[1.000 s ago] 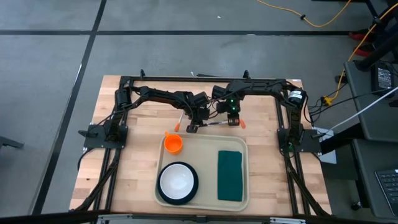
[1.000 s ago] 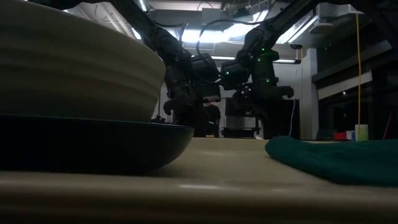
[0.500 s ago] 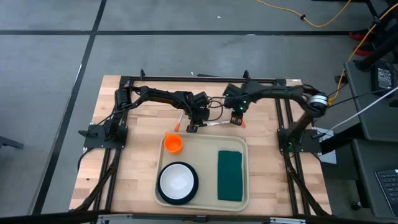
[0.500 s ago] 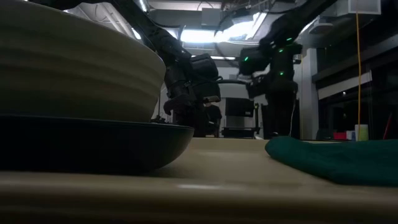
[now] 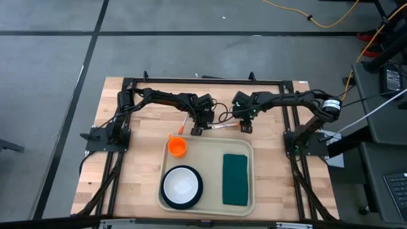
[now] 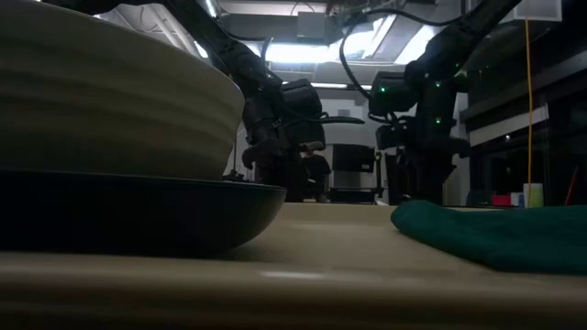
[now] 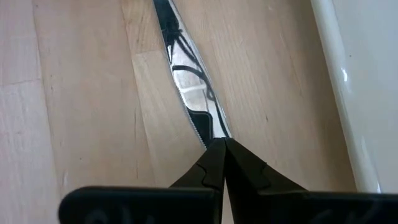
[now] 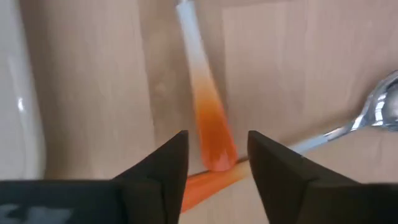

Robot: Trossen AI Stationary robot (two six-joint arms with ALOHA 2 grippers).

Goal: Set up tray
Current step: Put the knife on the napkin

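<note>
A knife (image 5: 216, 127) with a silver serrated blade and a handle fading to orange lies on the wood just beyond the cream tray (image 5: 210, 159). My left gripper (image 5: 197, 131) is shut at the blade's free end. My right gripper (image 5: 245, 128) is open. In the right wrist view its fingers (image 8: 217, 134) stand on either side of the handle's orange end (image 8: 214, 146) without touching it. A spoon (image 8: 373, 112) with an orange-ended handle (image 8: 205, 180) lies beside it on the wood. My left gripper is shut over the knife's blade at its tip end (image 7: 211, 130), with nothing between the two fingers (image 7: 208, 165). The fingers come from above and lie along the blade. The blade rests flat on the wood.
On the tray are a cream bowl on a dark teal plate (image 5: 182, 185) and a folded dark green napkin (image 5: 235, 179). An orange cup (image 5: 177, 147) stands at the tray's far left corner. Another orange-handled utensil (image 5: 183, 124) lies left of my left gripper. Black frame rails run along the table's edges.
My right gripper has moved a little toward the table's right edge, along the knife to its orange handle end, and the right arm's elbow has swung out to the right. The knife has stayed where it was.
</note>
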